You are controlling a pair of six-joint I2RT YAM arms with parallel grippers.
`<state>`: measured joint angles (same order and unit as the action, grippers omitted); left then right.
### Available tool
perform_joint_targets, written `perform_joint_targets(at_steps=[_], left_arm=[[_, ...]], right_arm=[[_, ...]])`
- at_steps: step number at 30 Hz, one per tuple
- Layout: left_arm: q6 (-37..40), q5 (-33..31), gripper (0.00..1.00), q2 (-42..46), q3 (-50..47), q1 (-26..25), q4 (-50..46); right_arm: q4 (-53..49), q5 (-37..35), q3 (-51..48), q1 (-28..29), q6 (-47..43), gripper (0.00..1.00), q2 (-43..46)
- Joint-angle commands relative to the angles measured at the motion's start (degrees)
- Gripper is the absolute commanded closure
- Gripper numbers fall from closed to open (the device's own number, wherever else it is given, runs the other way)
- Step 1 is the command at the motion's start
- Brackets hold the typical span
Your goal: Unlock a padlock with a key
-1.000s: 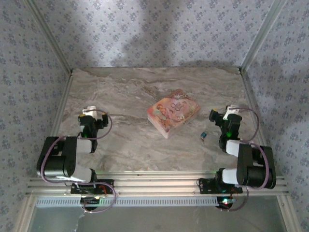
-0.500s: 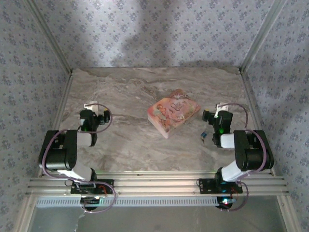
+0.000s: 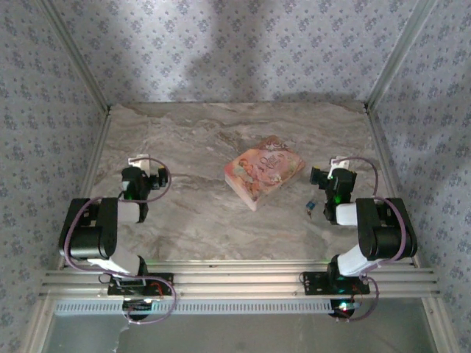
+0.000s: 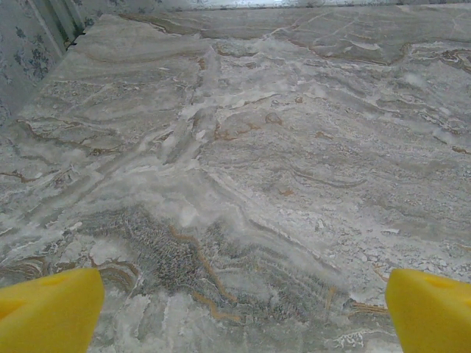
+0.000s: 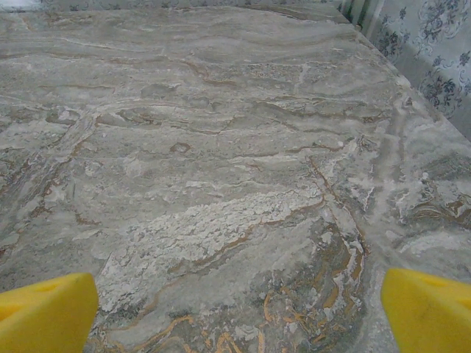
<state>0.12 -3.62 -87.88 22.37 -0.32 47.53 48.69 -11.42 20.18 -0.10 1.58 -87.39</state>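
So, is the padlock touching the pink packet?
Apart. The top external view shows a strip of bare table between the padlock and the pink packet, which lies up and left of it.

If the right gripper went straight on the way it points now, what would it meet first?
Probably the bare marble table; nothing else lies ahead of the right gripper, though its tilt is unclear.

obstacle: pink packet (image 3: 263,170) at marble (image 4: 257,184) centre | padlock (image 3: 311,207) near right hand (image 3: 319,177) | open room before left hand (image 4: 243,309)

One padlock (image 3: 311,207), one packet (image 3: 263,170) (pink-orange, printed)
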Motion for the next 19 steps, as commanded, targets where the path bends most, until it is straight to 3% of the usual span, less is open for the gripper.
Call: perform_joint_targets(at_steps=[1,19], left_arm=[[-0.36,1.07,0.02,0.07,0.99,0.32,-0.24],[-0.36,1.07,0.02,0.07,1.01,0.32,-0.29]], right_arm=[[1.24,-1.41,0.59,0.10,-1.04,0.00,0.12],[0.18,1.88,1.19,-0.33,-1.58,0.00,0.00]])
